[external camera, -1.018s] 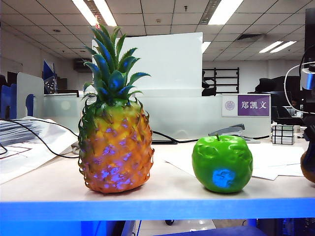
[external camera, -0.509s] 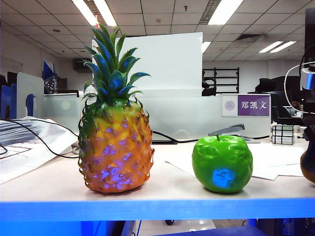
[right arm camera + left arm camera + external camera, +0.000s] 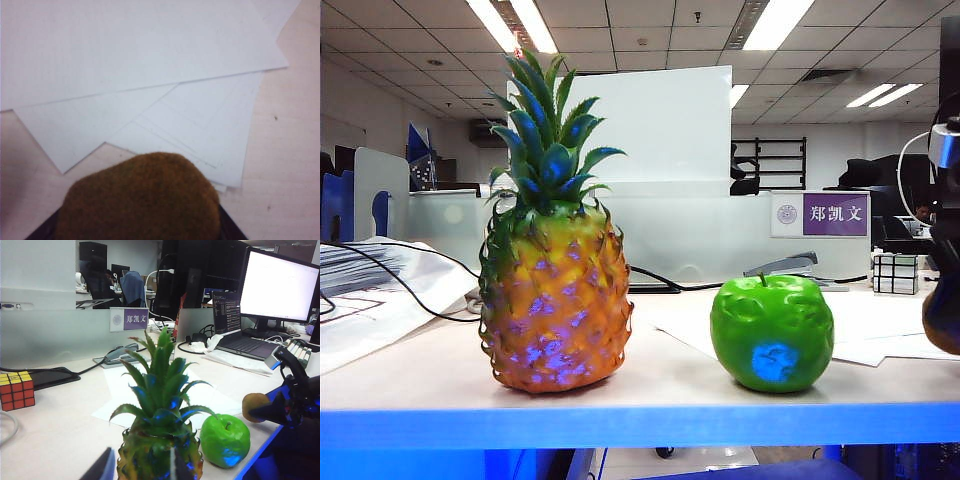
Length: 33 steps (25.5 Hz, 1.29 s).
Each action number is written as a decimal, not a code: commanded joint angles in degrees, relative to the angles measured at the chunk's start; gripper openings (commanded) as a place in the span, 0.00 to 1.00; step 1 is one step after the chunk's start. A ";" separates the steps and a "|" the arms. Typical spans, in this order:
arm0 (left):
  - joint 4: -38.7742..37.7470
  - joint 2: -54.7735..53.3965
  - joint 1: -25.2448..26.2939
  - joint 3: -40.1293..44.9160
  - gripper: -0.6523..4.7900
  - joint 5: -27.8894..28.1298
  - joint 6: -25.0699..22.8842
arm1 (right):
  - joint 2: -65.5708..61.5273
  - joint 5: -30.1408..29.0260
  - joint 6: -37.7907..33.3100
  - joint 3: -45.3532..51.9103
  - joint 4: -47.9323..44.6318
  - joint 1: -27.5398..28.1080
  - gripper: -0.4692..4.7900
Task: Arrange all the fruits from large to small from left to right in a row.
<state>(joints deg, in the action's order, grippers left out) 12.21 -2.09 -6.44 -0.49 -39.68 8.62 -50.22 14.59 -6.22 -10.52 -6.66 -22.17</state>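
On the left of the table stands the pineapple (image 3: 555, 300), orange-yellow with a green crown. To its right sits the glossy green apple (image 3: 772, 333). The brown kiwi (image 3: 944, 318) hangs at the far right edge, just above the table, with my right gripper (image 3: 137, 231) shut on it; it fills the near part of the right wrist view. The left wrist view shows the kiwi (image 3: 255, 406) held out beyond the apple (image 3: 225, 440). My left gripper (image 3: 142, 469) is open, its fingers (image 3: 105, 467) in front of the pineapple (image 3: 160, 440) and apart from it.
White paper sheets (image 3: 150, 65) lie under the kiwi. A puzzle cube (image 3: 895, 272) and a stapler (image 3: 790, 265) sit at the back right. Cables and papers (image 3: 380, 290) lie at the left. A laptop (image 3: 240, 335) and monitor stand to the right of the divider.
The kiwi in my right gripper has risen a little at the right edge. The pineapple, the apple and my left gripper have not moved.
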 commanded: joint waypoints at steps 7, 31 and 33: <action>0.70 -0.04 0.02 -0.07 0.40 0.00 -0.04 | -5.07 0.46 -0.28 -0.15 -4.59 -0.04 0.89; 1.16 -0.02 0.02 -0.11 0.40 0.07 0.42 | -8.66 -0.61 -2.71 -0.48 -45.55 -0.04 0.98; 3.30 -0.02 0.02 -0.17 0.40 2.08 2.47 | -3.72 -3.96 -2.75 -0.52 -52.02 -0.04 0.28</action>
<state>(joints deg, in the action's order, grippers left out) 12.99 -2.09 -6.44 -0.49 -39.29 9.43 -56.27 12.91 -8.95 -10.76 -52.93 -22.17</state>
